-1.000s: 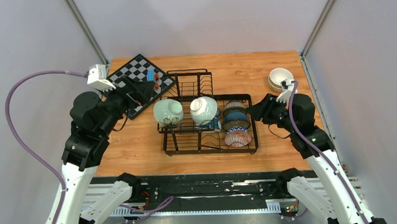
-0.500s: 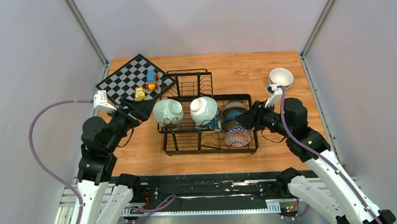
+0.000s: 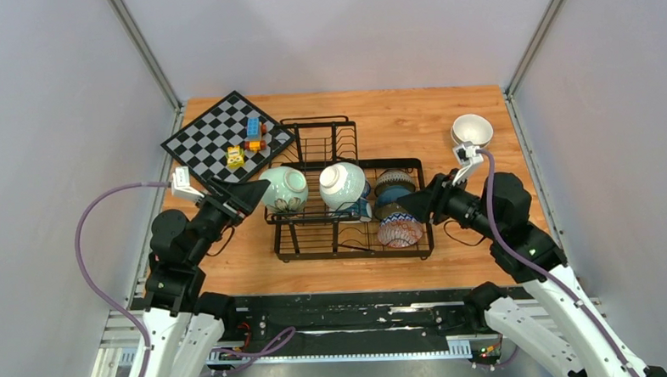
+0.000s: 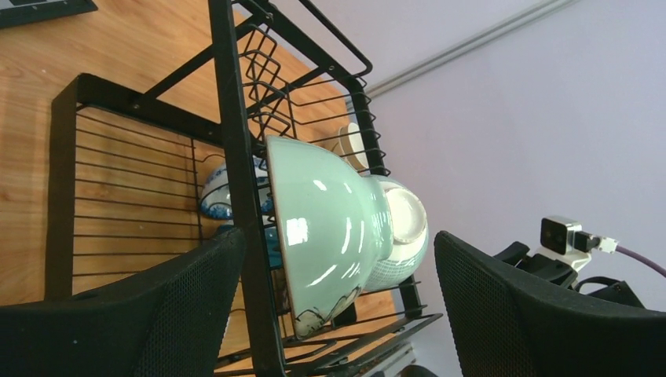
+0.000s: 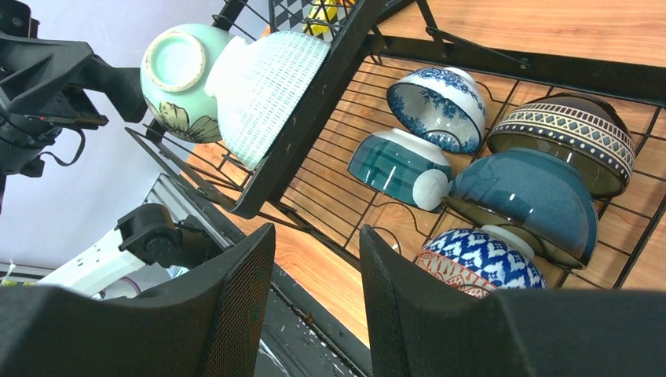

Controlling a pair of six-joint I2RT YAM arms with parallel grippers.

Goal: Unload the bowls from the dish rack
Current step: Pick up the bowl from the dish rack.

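At the left end of the dish rack (image 3: 350, 256), your left gripper (image 3: 247, 196) has swung off the chessboard (image 3: 209, 143) and lines up on the mint bowl (image 3: 283, 190), fingers spread wide, nothing gripped. Your right gripper (image 3: 411, 204), half open and empty, has come to the rack's other end. A pick looks next. That bowl stands on edge, mouth toward your left gripper, foot toward the white ribbed bowl (image 3: 341, 185), axis along the rack's length.

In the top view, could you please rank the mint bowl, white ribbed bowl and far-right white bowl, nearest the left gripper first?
1. mint bowl, beside the left gripper.
2. white ribbed bowl, next rightward.
3. far-right white bowl, far corner.
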